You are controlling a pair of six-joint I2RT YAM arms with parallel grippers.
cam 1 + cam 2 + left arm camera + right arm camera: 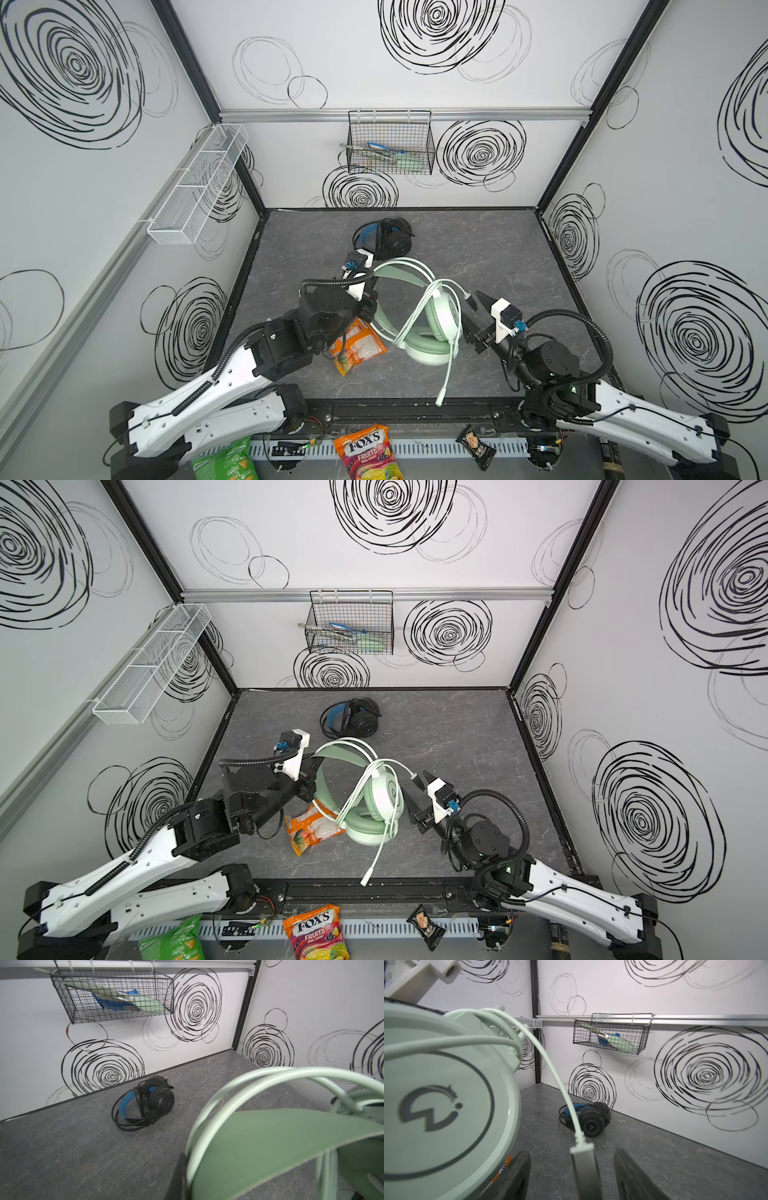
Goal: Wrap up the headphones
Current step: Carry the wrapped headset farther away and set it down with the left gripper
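Note:
The mint-green headphones (440,320) (382,800) hang in the air above mid-table with their whitish cable looped over the ear cups. My left gripper (371,297) (187,1184) is shut on their green headband (270,1147). My right gripper (473,316) (572,1155) is open just right of the ear cup (436,1105). The cable's metal plug (584,1167) (469,301) hangs between its spread fingers, touching neither. A loose whitish end (440,401) trails toward the front edge. The black headphones (390,239) (153,1103) (591,1120), blue inside the band, rest near the back wall with their cable coiled around them.
An orange snack bag (357,345) lies beside the left arm, on the table below the raised mint headphones. A black wire basket (390,143) hangs on the back wall and a white mesh basket (199,183) on the left wall. Candy and snack packets (368,451) sit beyond the front rail.

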